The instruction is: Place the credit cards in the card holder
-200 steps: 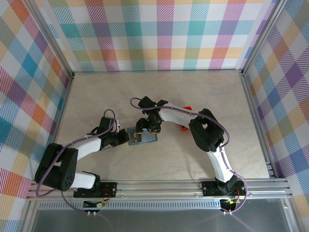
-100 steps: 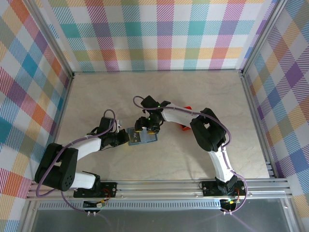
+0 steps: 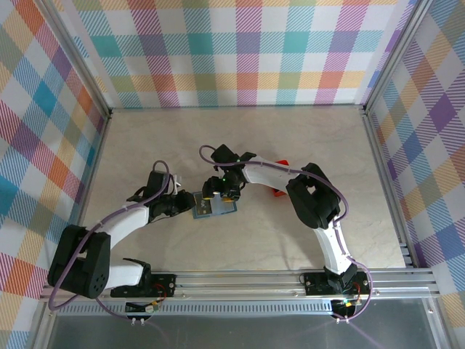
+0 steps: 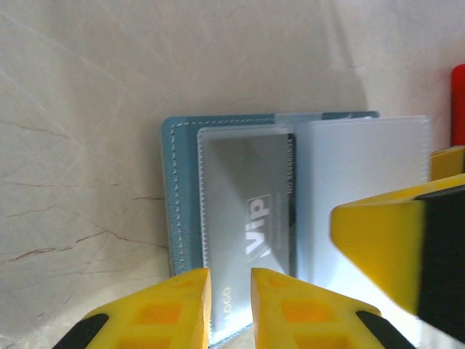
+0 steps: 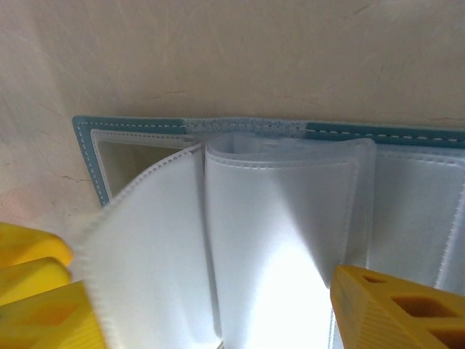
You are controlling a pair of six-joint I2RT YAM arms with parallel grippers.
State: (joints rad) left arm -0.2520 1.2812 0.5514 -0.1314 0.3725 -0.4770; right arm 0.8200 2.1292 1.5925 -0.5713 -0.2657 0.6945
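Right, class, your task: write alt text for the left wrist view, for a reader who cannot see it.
An open blue-teal folding card holder lies on a pale marbled table, a silvery credit card marked Vip inside its clear pocket. The left gripper, yellow fingers nearly closed, sits over its near edge.

Both arms reach in toward the middle of the table, wrists tipped down. The left gripper [image 3: 184,206] has its fingers [image 4: 167,309] drawn nearly together; the right gripper [image 3: 216,192] has its fingers [image 5: 392,305] spread wide.

card holder [image 4: 171,189] teal | credit card [image 4: 247,207] silvery | tray [image 4: 458,102] apparently red
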